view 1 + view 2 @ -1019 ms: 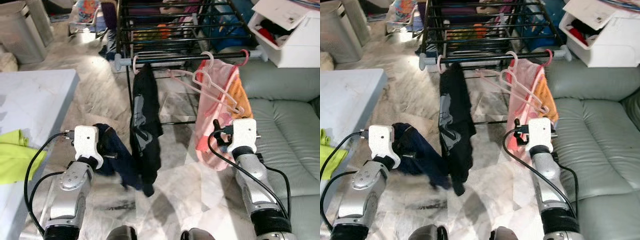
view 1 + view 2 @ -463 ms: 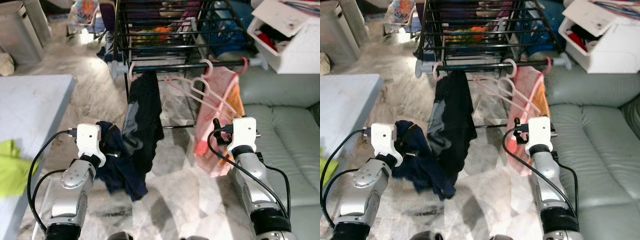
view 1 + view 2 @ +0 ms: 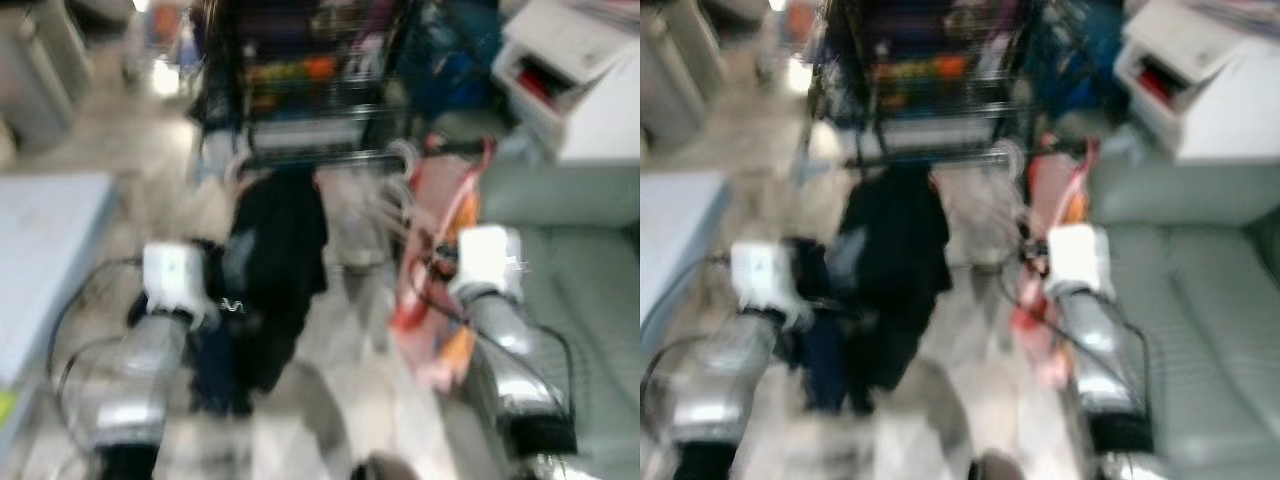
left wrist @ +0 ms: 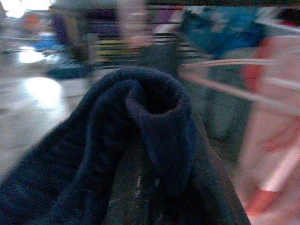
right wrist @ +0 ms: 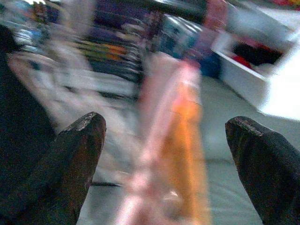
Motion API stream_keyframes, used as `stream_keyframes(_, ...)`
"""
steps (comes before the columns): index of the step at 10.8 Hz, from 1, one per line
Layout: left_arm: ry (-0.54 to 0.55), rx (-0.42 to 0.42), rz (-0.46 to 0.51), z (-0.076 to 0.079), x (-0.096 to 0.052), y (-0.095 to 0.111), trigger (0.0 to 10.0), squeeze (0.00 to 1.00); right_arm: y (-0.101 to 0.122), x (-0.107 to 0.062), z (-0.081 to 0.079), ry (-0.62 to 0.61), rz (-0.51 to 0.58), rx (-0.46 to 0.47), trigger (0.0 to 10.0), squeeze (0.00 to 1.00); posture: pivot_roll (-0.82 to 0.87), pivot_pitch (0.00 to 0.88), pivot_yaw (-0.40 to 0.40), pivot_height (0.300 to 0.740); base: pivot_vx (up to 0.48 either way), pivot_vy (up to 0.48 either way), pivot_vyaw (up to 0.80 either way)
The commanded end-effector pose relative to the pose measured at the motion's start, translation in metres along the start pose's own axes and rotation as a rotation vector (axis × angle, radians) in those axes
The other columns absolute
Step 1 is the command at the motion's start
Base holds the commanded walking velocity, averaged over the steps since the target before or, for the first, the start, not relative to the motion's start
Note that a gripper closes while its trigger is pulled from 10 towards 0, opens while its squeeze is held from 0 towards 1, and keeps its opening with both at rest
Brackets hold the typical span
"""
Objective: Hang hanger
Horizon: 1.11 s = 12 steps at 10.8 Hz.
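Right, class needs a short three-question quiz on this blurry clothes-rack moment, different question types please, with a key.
1. True or false: the right gripper has its fingers spread apart.
2. What does the left gripper hold? A) dark blue cloth B) a white box C) a green cloth
3. Which colour is the garment hanging from the rack between the two arms?

Key: 1 true. 2 A, the dark blue cloth. 3 black.

Pretty blurry from up here, but my black drying rack [image 3: 300, 90] stands on the marble floor [image 3: 340, 400] ahead, a black garment [image 3: 280, 260] and a pink-orange one [image 3: 440, 230] hanging off its near rail.
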<state>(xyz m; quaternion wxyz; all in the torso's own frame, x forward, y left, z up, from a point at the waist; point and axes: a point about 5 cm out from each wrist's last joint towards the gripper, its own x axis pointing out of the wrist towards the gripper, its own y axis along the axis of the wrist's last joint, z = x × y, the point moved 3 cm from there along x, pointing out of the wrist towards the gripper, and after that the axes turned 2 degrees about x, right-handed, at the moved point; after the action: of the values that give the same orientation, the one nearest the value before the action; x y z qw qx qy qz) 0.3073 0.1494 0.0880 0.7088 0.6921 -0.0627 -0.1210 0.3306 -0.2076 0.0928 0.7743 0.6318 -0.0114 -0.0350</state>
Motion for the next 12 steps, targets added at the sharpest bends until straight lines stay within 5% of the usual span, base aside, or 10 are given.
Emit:
stream_keyframes(1, 0.035, 0.034, 0.041, -0.014, -0.001, 0.012, 10.0, 0.0, 0.011, 0.004, -0.013, 0.033, 0.036, 0.017, 10.0, 0.0, -0.02, 0.032, 0.007, 0.74, 0.394, 0.0, 0.0)
stream_keyframes(5, 0.042, 0.03, 0.04, -0.013, -0.001, 0.012, 10.0, 0.0, 0.004, 0.004, -0.015, 0.098, -0.003, 0.008, 10.0, 0.0, -0.02, 0.04, 0.007, 0.74, 0.0, 0.0, 0.0)
stream_keyframes(7, 0.043, 0.028, 0.039, -0.013, -0.002, 0.012, 10.0, 0.0, -0.008, -0.002, -0.026, 0.266, -0.072, -0.031, 10.0, 0.0, -0.03, 0.06, 0.0, 0.74, 0.0, 0.0, 0.0)
stream_keyframes(9, 0.037, 0.024, 0.037, -0.01, -0.003, 0.013, 10.0, 0.0, 0.002, 0.011, -0.009, 0.327, -0.064, -0.078, 10.0, 0.0, -0.03, 0.093, 0.0, 0.74, 0.0, 0.0, 0.0)
stream_keyframes(12, 0.03, 0.012, 0.028, -0.005, -0.008, 0.01, 10.0, 0.0, 0.008, 0.023, -0.005, 0.489, -0.087, -0.148, 10.0, 0.0, -0.03, 0.114, -0.012, 0.74, 0.0, 0.0, 0.0)
